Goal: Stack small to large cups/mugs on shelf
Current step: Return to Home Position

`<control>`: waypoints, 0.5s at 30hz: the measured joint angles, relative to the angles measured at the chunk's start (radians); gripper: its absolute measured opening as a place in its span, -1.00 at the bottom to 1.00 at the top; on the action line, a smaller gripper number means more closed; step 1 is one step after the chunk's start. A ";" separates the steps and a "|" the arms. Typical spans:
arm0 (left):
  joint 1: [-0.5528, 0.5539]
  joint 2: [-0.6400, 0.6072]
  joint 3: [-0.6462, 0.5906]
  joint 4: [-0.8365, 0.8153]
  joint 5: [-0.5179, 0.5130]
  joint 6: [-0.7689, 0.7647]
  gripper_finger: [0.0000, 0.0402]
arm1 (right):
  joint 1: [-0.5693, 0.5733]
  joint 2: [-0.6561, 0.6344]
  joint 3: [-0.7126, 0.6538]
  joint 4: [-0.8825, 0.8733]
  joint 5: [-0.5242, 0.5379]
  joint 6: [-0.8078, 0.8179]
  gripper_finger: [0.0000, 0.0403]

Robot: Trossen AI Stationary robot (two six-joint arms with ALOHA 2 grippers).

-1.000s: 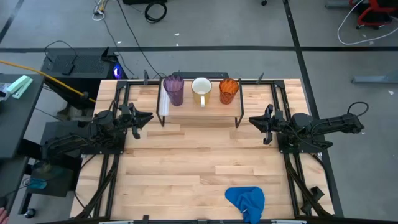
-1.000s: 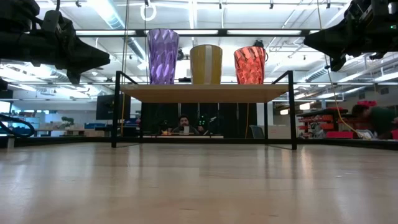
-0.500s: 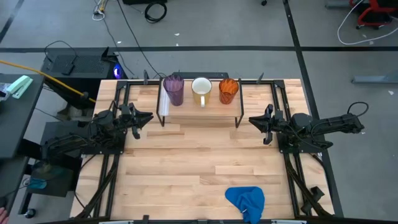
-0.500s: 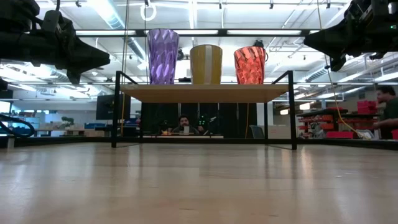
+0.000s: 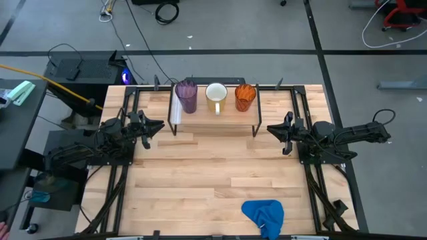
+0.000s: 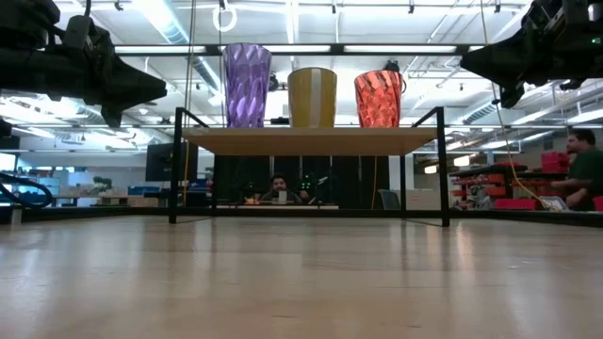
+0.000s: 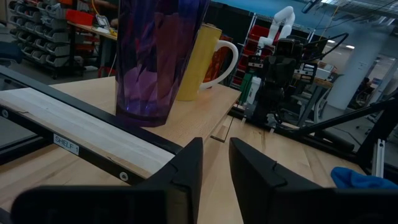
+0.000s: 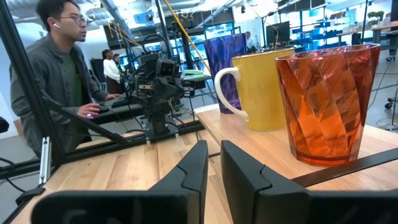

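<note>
One camera looks straight down over the whole worktop (image 5: 200, 180); another sits level at its near edge, facing the shelf (image 6: 306, 140). Both wrist cameras eye that shelf close, from opposite ends.

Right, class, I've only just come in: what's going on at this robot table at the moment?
Nothing is being handled. Three vessels stand upright in a row on the low light-wood shelf with black wire legs: a translucent purple tumbler, a handled mug that looks white from above and yellow in the wrist views, and a translucent orange cup. The left gripper and right gripper hang empty either side of the shelf, fingers nearly closed. A crumpled blue cloth lies on the tabletop.
</note>
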 joint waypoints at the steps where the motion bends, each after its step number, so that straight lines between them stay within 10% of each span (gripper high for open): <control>1: 0.000 0.000 0.000 0.000 0.000 0.000 -0.57 | 0.000 0.000 0.000 0.000 0.000 0.000 -0.74; 15: 0.000 0.000 0.000 0.000 0.000 0.000 -0.53 | 0.000 0.000 0.000 0.000 0.000 0.000 -0.74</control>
